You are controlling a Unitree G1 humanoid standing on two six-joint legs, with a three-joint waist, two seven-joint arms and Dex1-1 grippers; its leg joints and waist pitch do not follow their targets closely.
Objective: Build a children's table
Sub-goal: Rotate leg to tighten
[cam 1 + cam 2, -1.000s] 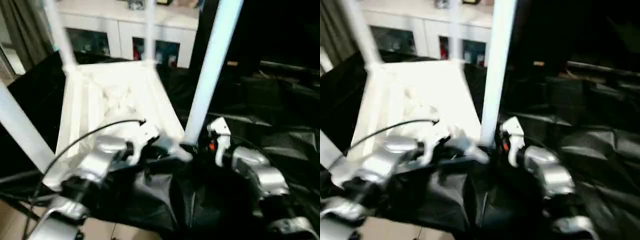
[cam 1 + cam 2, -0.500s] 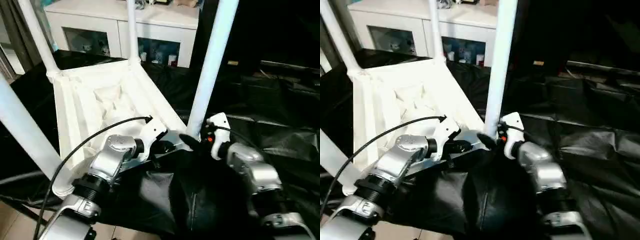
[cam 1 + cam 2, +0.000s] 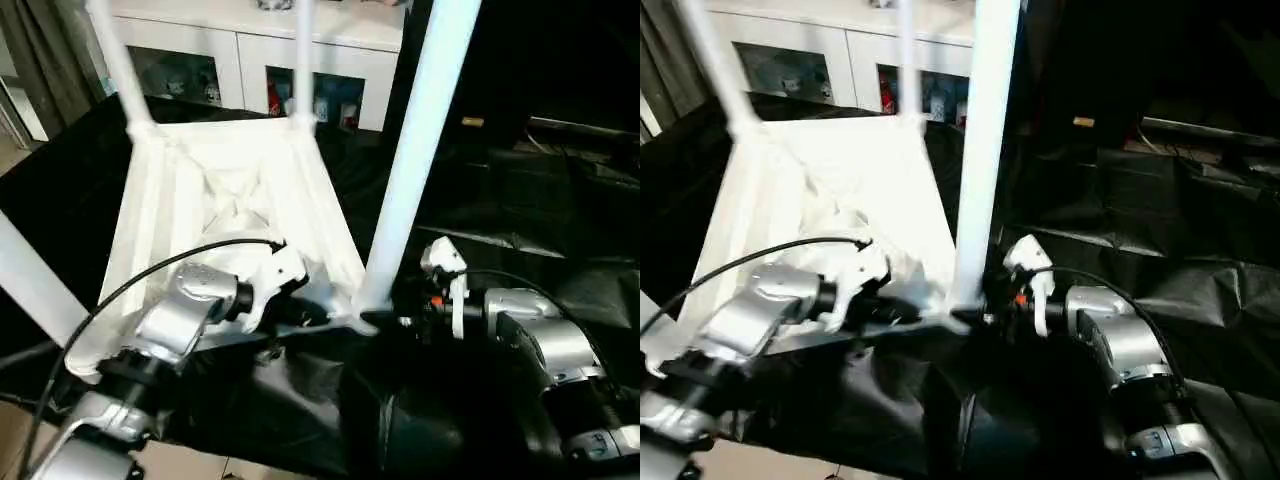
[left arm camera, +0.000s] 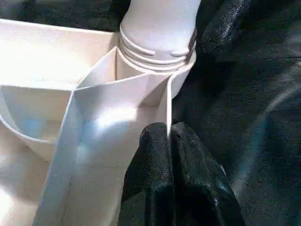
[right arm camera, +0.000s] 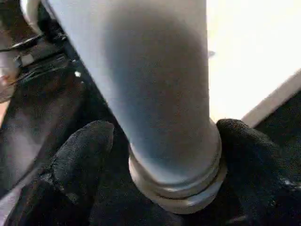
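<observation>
Fingers on the left gripper (image 4: 170, 141) are pinched tight on a thin rib of the white table (image 3: 230, 190), right by the corner socket. Right gripper (image 5: 162, 155) fingers are spread wide, one on each side of the near leg (image 3: 415, 150) at its base. Table's flipped upside down on the black cloth (image 3: 520, 210), legs sticking up.

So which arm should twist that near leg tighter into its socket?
Probably the right: the right gripper straddles the near leg at its base, fingers either side. The left gripper is shut against the tabletop's rim beside the socket, better placed to brace.
</observation>
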